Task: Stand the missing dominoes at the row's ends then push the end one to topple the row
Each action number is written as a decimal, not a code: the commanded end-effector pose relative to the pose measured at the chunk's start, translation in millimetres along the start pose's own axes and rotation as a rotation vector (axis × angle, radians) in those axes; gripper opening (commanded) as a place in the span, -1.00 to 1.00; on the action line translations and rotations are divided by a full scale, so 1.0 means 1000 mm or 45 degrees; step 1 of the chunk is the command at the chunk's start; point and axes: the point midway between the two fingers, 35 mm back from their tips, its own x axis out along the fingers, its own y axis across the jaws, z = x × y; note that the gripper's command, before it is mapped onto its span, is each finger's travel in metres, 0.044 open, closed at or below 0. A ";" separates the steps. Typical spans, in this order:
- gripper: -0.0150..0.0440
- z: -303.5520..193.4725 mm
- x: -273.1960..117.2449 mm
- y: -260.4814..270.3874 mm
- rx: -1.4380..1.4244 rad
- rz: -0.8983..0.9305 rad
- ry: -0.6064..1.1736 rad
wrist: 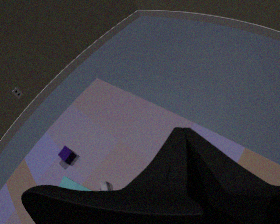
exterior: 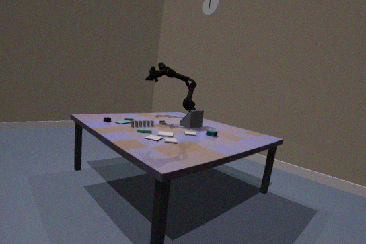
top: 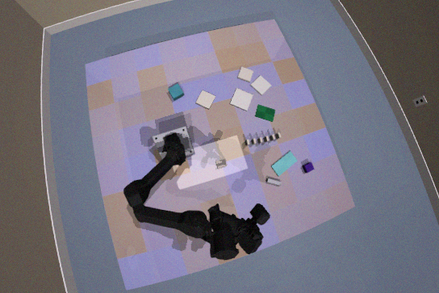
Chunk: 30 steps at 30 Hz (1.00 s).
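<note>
Several pale dominoes (top: 265, 139) (exterior: 144, 124) stand upright in an evenly spaced row. One loose pale domino (top: 273, 182) (exterior: 129, 119) (wrist: 104, 186) lies flat beside the turquoise slab; the wrist view shows only part of it. Another small pale piece (top: 220, 164) (exterior: 163, 122) lies low between the row and the arm's base; its exact shape is unclear. My gripper (exterior: 147, 78) (wrist: 180, 135) is shut and empty, its fingers meeting. It hangs high above the table, away from the row and both loose pieces.
A turquoise slab (top: 284, 163) (exterior: 123, 122) and a purple cube (top: 307, 167) (exterior: 107, 119) (wrist: 66, 155) lie near the row. A green slab (top: 265, 113) (exterior: 144, 132) and several white tiles (top: 241, 99) (exterior: 153, 138) lie on its other side. A teal block (top: 176, 91) (exterior: 212, 133) is farther off.
</note>
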 end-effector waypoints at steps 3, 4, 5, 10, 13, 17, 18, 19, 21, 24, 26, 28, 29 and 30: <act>-0.49 -0.075 0.012 0.033 -0.496 0.084 0.251; -0.49 -0.087 0.013 0.037 -0.583 0.106 0.291; -0.49 -0.101 0.014 0.043 -0.687 0.135 0.332; -0.49 -0.186 0.008 0.066 -1.343 0.372 0.574; -0.49 -0.235 -0.004 0.072 -1.727 0.559 0.700; -0.49 -0.299 -0.030 0.068 -2.261 0.893 0.853; -0.49 -0.314 -0.038 0.065 -2.393 0.993 0.886; -0.49 -0.328 -0.047 0.061 -2.522 1.099 0.916; -0.49 -0.354 -0.065 0.051 -2.769 1.331 0.966; -0.49 -0.370 -0.079 0.041 -2.940 1.521 0.994; -0.49 -0.370 -0.079 0.041 -2.940 1.521 0.994; -0.49 -0.370 -0.079 0.041 -2.940 1.521 0.994; -0.49 -0.370 -0.079 0.041 -2.940 1.521 0.994; -0.49 -0.370 -0.079 0.041 -2.940 1.521 0.994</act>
